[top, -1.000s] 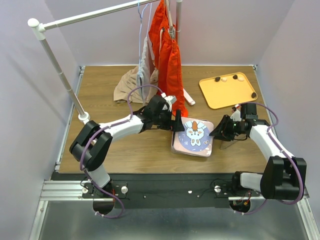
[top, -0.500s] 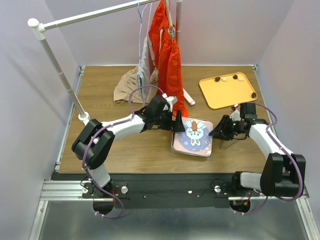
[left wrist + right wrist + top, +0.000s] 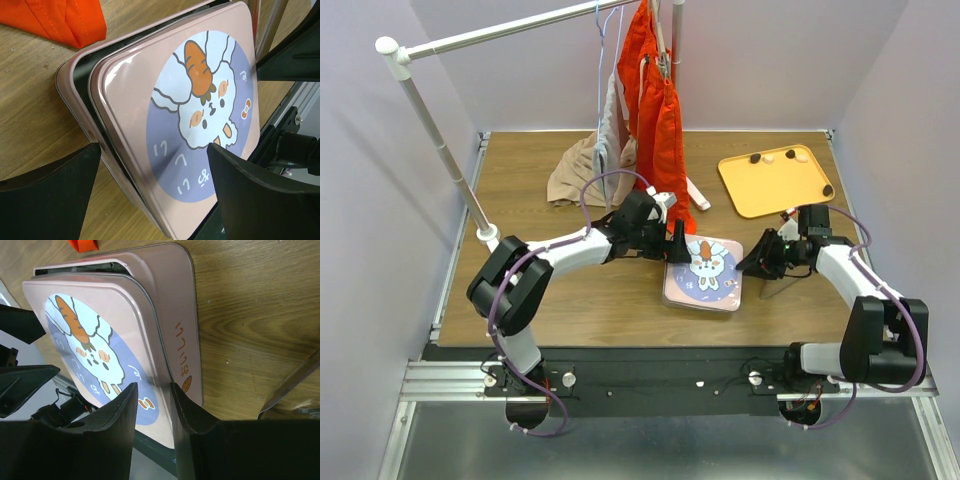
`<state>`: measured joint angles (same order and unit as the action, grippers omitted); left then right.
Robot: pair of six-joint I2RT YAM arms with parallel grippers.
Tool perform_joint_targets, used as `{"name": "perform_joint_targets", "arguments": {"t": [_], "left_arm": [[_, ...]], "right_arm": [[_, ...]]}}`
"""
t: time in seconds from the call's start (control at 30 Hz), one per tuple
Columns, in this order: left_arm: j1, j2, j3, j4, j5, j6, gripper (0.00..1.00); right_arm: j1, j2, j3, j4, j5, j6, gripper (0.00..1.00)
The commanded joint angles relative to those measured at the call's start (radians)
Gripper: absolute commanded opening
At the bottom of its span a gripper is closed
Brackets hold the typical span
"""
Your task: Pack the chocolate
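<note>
Desk [image 3: 520, 300] carries an orange tray [image 3: 790, 192] back right and a pink tin [image 3: 186, 315] centre, lid [image 3: 165, 165] askew on top. Left gripper [image 3: 152, 150] jaws spread across the lid. Right gripper [image 3: 152, 386] jaws part open at the lid edge. A few chocolate [image 3: 756, 158] pieces on the tray.

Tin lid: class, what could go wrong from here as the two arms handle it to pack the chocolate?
1. The lid sits askew on the tin, and the right fingers are only part open at its thin rim, so it may slip or jam.
2. The left fingers are open around the tin's corner; a push could slide the whole tin.
3. The chocolate lies on the tray, so closing now might pack nothing.
</note>
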<state>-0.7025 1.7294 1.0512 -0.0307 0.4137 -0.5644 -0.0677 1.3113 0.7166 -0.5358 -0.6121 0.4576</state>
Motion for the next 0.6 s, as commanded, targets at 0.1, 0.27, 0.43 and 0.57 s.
{"name": "perform_joint_targets", "arguments": {"t": [0.1,0.27,0.43,0.57], "left_arm": [[-0.006,0.019,0.032,0.008,0.016,0.031,0.97],[-0.008,0.027,0.038,-0.005,0.005,0.040,0.97],[-0.008,0.027,0.049,-0.021,-0.009,0.050,0.96],[-0.008,0.016,0.059,-0.047,-0.029,0.061,0.96]], "right_arm": [[-0.004,0.034,0.014,0.053,-0.017,0.023,0.39],[-0.003,0.045,0.024,0.065,-0.009,0.033,0.36],[-0.003,0.049,0.032,0.074,0.000,0.033,0.36],[-0.003,0.028,0.041,0.071,-0.001,0.015,0.62]]}}
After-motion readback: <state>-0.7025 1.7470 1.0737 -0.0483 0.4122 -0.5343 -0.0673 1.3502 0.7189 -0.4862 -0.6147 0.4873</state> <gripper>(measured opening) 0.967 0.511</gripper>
